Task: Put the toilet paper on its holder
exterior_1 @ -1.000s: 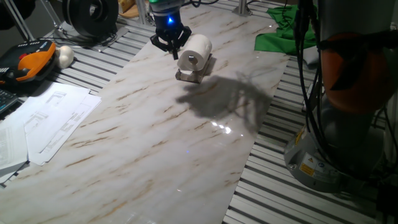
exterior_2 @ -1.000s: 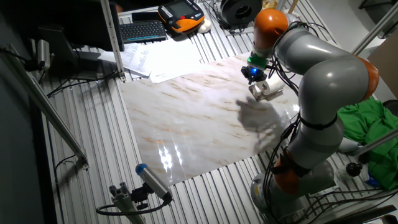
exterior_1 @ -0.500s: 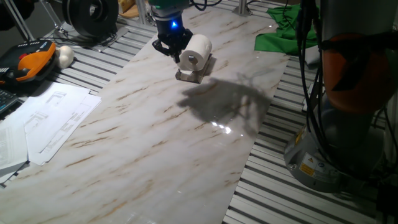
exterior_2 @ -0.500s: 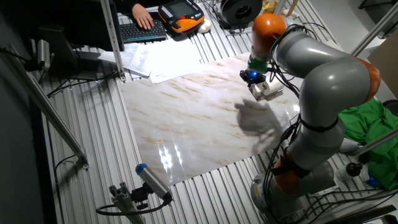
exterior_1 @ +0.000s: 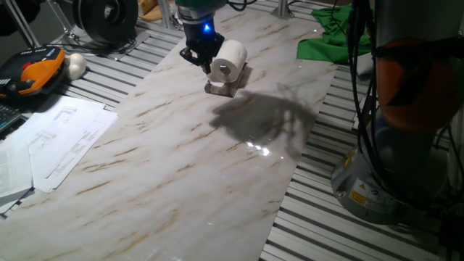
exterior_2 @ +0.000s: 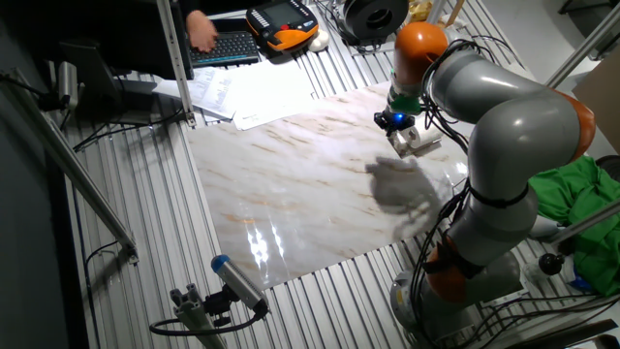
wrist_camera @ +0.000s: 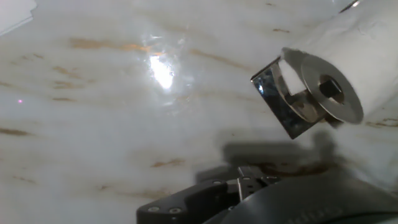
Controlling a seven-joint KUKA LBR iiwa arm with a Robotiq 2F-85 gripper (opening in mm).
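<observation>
The toilet paper, a white roll, lies horizontally on its holder, whose dark base rests on the marble board. In the hand view the roll is at the upper right, with the holder's shiny dark plate and a round end cap at its core. My gripper hangs just left of the roll, close to its end face, with its jaws shut and nothing between them. In the other fixed view the gripper is beside the roll.
A small white ball and an orange pendant lie at the far left, above loose papers. A green cloth is at the back right. The robot's base stands at the right. A person's hand is on a keyboard.
My gripper has shifted slightly right, closer to the roll's end, and its jaws are still shut. The roll and holder have not moved. The person's hand moved along the keyboard.
</observation>
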